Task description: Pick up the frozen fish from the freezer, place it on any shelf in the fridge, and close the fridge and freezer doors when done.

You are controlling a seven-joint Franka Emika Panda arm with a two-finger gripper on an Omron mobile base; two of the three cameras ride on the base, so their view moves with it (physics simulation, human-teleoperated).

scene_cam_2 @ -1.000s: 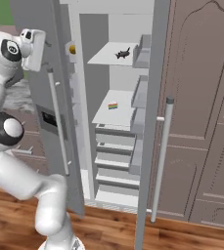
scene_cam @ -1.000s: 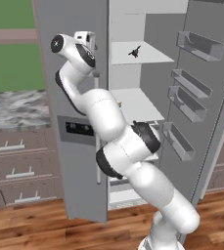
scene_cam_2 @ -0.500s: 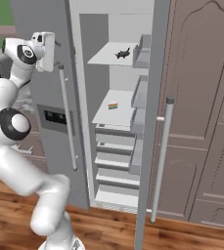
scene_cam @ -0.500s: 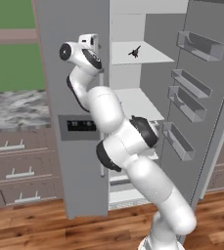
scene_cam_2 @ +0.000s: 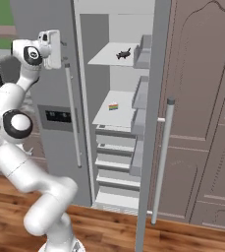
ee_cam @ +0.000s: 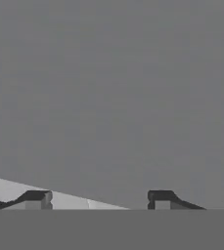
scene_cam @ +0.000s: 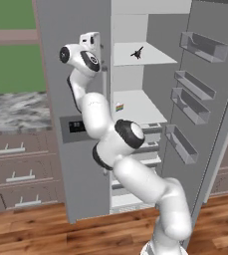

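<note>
One fish point(scene_cam: 137, 52), one small coloured item point(scene_cam: 119, 107), four door bins point(scene_cam: 188, 104), two fridge shelves point(scene_cam: 144, 107).

Arm point(scene_cam: 110, 149) rises from the base, folds back at the elbow, then reaches up and left. Wrist is at the top of the reach, with the hand point(scene_cam_2: 50, 48) held high and level. In the hand view both fingers point(ee_cam: 33, 198) are well apart with nothing between them, so the grasp is empty.

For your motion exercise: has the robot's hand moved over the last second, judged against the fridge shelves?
Yes. The gripper has swung rightward with the grey freezer door, pushing it shut from above its long handle beside the open fridge.
</note>
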